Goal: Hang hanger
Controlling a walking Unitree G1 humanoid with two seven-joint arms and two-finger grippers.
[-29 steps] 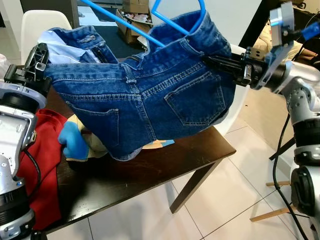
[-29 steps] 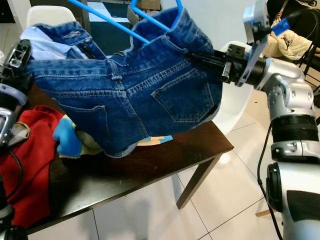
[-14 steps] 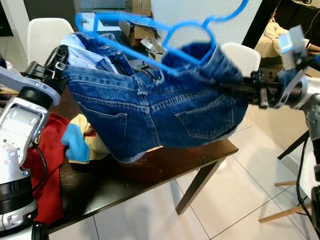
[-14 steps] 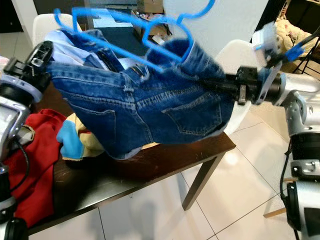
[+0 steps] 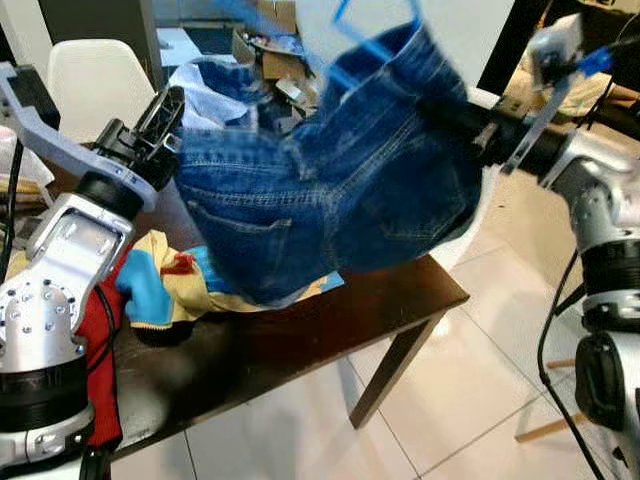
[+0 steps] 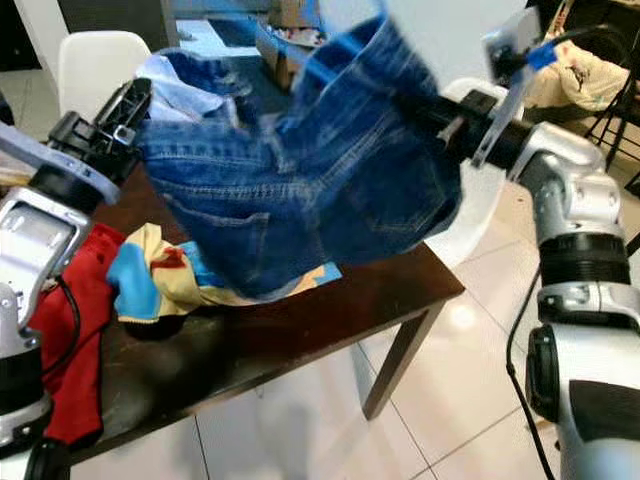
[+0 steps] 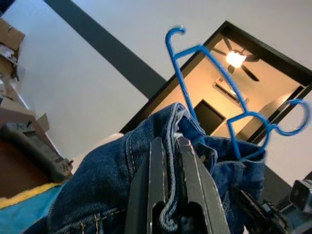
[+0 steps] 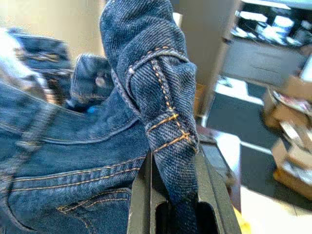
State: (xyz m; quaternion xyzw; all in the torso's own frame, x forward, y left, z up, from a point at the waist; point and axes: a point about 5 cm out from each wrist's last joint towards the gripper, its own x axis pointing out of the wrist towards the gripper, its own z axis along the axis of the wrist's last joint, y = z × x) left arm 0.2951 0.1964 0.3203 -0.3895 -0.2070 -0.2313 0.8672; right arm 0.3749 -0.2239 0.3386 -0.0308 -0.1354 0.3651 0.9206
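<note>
I hold the denim shorts stretched above the dark table, centre of the frame. My left gripper pinches the waistband at one end; my right gripper pinches the waistband fold at the other. The blue hanger sits only partly inside the waistband, one end still out above it, hook up. Judged step: working the hanger into the shorts. Next move requires the hanger's free end to go into the waistband.
</note>
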